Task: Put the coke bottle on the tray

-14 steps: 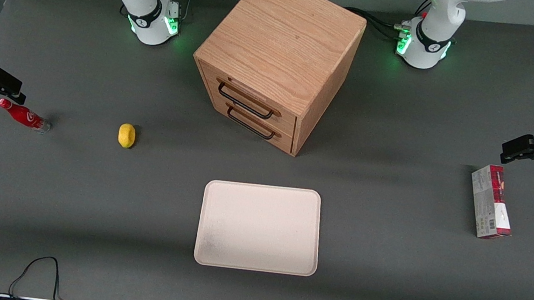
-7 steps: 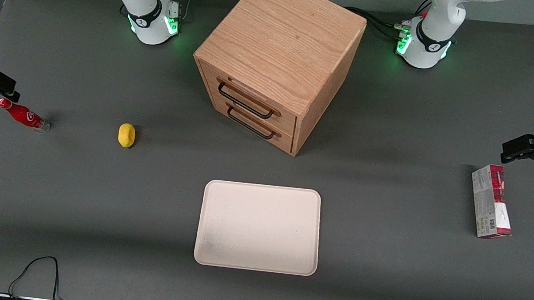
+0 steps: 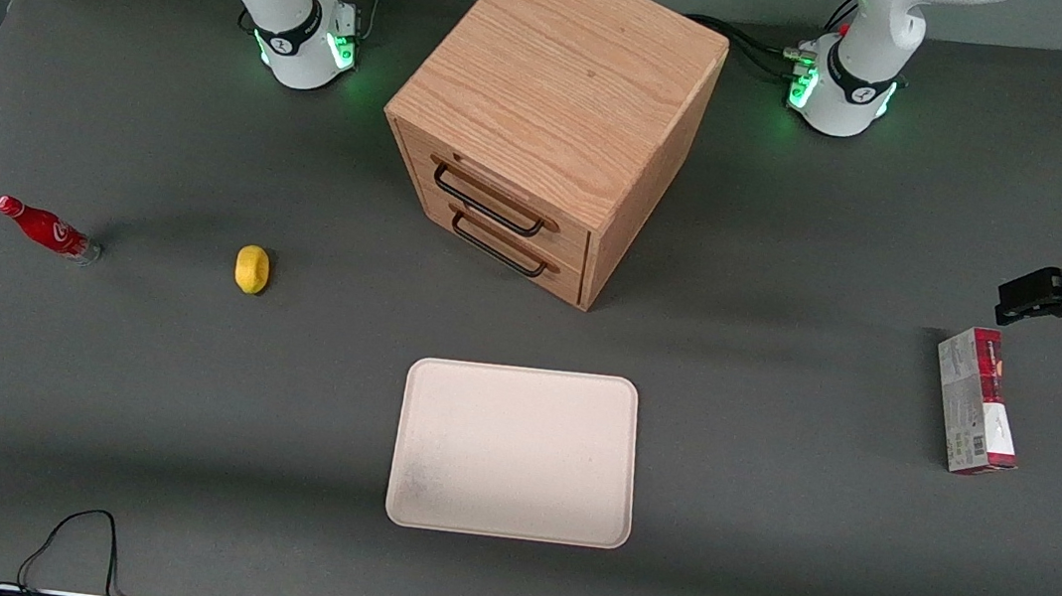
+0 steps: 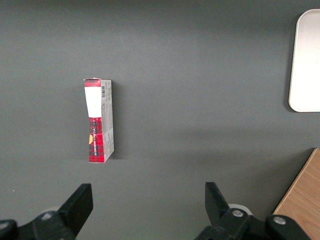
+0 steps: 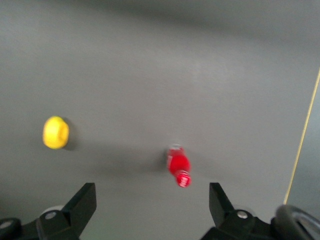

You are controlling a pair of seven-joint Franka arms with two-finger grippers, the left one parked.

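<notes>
– What has moved?
– The gripper [image 5: 150,210] has left the front view; it now hangs above the coke bottle [image 3: 47,229], fingers spread, holding nothing.
– The bottle?
– On the table near the lemon [image 3: 251,268], well apart from the tray [image 3: 440,398], which holds nothing.

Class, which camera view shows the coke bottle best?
The front view: the coke bottle shows sharply, lying beside the lemon. The right wrist view blurs it beneath the open gripper. The left wrist view misses it entirely.
</notes>
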